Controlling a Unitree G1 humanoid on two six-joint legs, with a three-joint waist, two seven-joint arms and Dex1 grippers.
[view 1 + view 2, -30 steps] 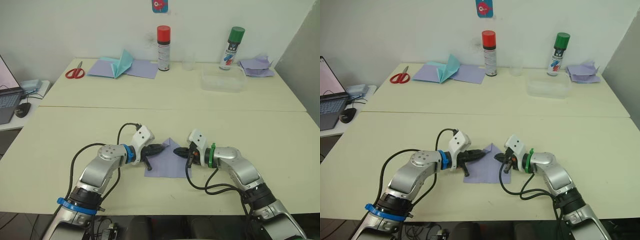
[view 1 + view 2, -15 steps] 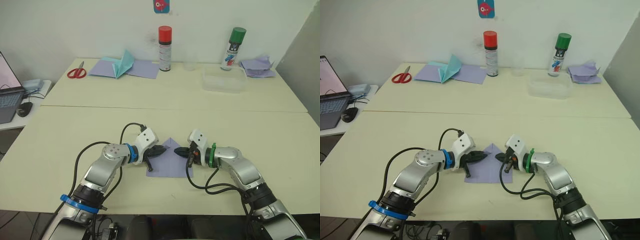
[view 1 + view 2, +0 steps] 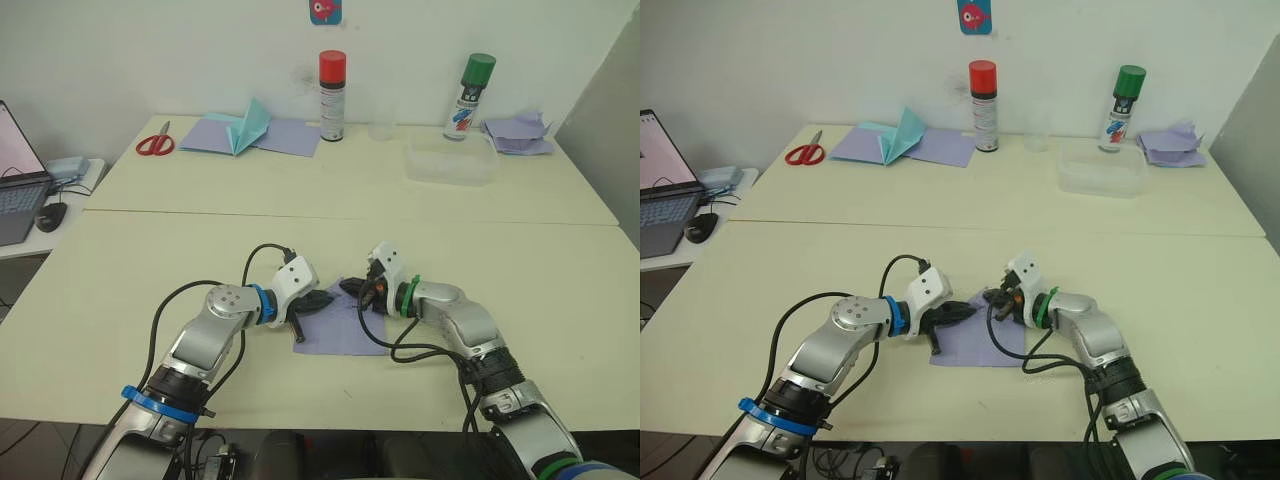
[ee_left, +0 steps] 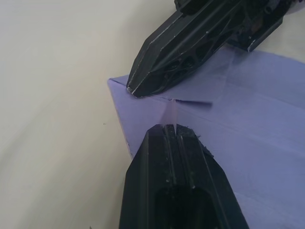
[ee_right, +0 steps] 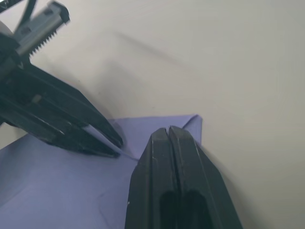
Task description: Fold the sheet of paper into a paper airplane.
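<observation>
Low in the centre of the left eye view, the sheet of paper lies flat on the near counter, its far end folded toward a point. The left tool comes in from the left with its two black fingers pressed together, their tips resting on the paper's far left part; in the left wrist view those closed fingers sit right on a short raised crease of the lavender paper, though I cannot tell whether any paper is pinched between them. The right tool reaches in from the right, also with its fingers closed against each other, its tip at the far pointed end of the sheet and very near the left tool's tip. In the right wrist view the closed right fingers lie over the paper's corner, with the left tool touching the sheet just beside them. Across the upper part of the frame, on the far counter, sit red scissors, lavender sheets with a teal paper shape, a red-capped spray can, a clear plastic tray, a green-capped spray can and a crumpled lavender paper heap. A laptop shows at the left edge.
</observation>
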